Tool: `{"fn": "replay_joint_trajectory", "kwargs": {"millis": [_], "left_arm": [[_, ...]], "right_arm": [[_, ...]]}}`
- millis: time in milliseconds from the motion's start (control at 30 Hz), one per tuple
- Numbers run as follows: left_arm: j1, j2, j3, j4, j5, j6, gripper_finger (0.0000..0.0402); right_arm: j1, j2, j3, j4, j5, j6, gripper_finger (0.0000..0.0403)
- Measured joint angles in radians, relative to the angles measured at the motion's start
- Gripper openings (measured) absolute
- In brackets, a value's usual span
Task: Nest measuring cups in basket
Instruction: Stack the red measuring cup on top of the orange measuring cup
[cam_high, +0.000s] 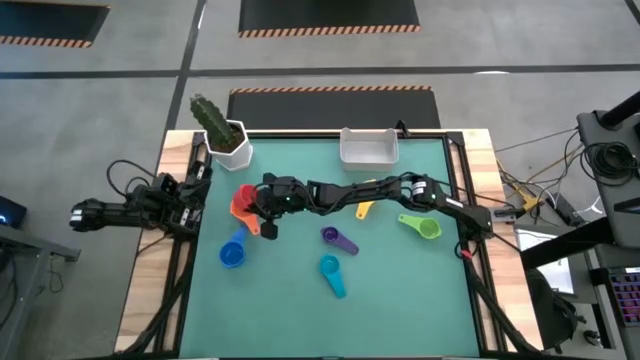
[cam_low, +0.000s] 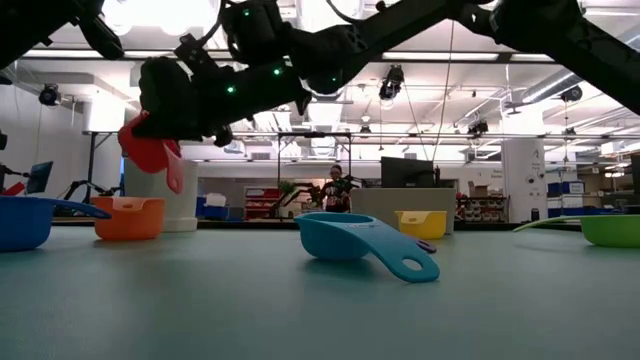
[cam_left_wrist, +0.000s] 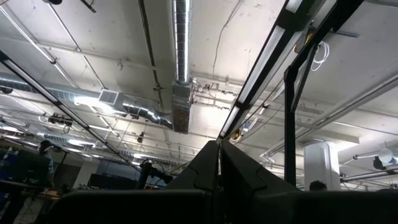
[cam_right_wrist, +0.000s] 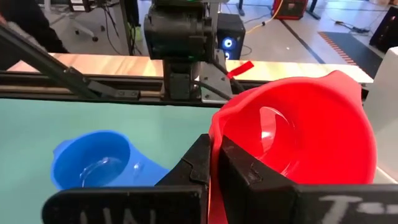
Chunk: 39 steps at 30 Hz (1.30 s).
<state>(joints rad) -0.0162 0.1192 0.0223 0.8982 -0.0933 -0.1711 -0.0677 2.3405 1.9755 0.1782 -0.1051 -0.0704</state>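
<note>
Holding the small red plastic measuring cup by its handle, your right end effector pinches it above the orange cup, well apart from the white basket. Light, rigid, probably slippery; keep gripping the handle.

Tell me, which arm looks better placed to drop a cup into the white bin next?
The right. Its hand already pinches the red cup above the mat, while the left hand is raised over the table's left edge.

- Red cup, orange cup, blue cup
- Teal cup, purple cup, green cup, yellow cup
- White basket
- Green mat
</note>
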Motion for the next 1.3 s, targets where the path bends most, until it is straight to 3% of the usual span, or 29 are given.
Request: {"fn": "replay_joint_trajectory", "kwargs": {"millis": [1300], "left_arm": [[0.000, 0.000, 0.000, 0.003, -0.002, 0.000, 0.0000]], "right_arm": [[0.000, 0.032, 0.000, 0.051, 0.001, -0.044, 0.0009]]}}
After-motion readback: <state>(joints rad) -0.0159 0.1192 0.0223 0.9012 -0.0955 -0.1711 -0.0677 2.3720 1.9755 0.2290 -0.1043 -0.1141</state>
